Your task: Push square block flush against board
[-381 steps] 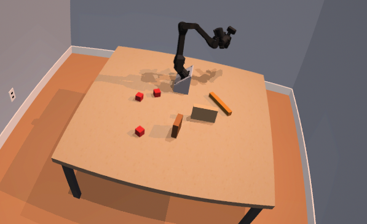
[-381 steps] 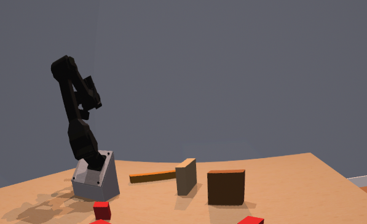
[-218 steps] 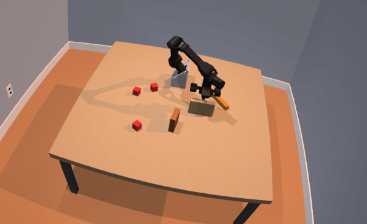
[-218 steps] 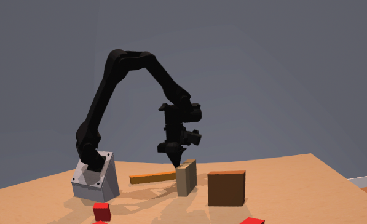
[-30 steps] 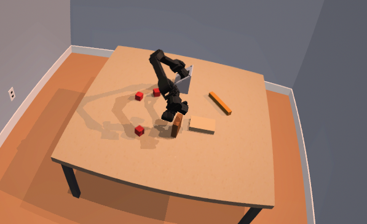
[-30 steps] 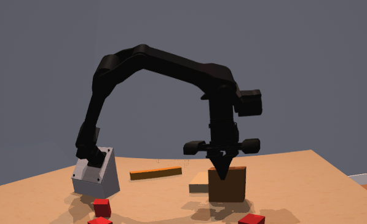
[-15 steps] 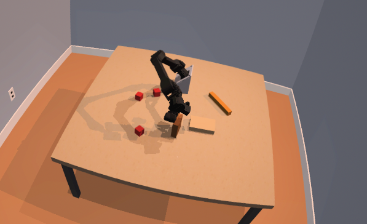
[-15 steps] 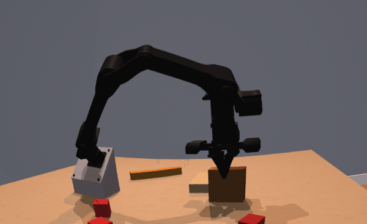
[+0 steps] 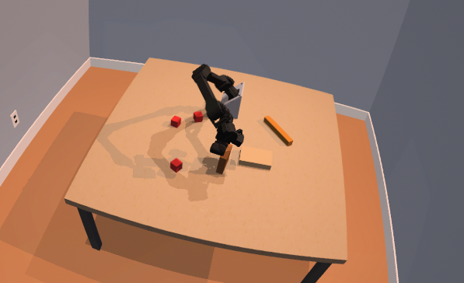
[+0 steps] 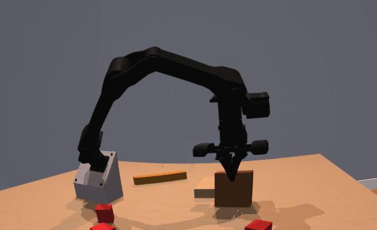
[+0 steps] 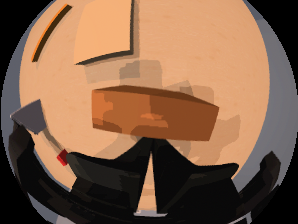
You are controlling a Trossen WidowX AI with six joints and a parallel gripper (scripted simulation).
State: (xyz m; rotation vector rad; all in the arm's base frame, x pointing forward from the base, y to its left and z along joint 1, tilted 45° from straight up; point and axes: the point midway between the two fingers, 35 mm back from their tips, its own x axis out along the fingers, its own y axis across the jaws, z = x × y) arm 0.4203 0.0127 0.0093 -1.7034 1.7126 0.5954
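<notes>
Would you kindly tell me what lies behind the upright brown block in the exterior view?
Behind the brown block lies the flat tan board, with only its left part showing; the rest is covered. The shut gripper overlaps the block's top edge in this view.

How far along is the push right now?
Done: the shut end effector is down at the top edge of the upright brown block. In hand: apparently lining up a push toward the flat tan board. Left: the top view shows a gap between them; close it, align an edge, withdraw.
</notes>
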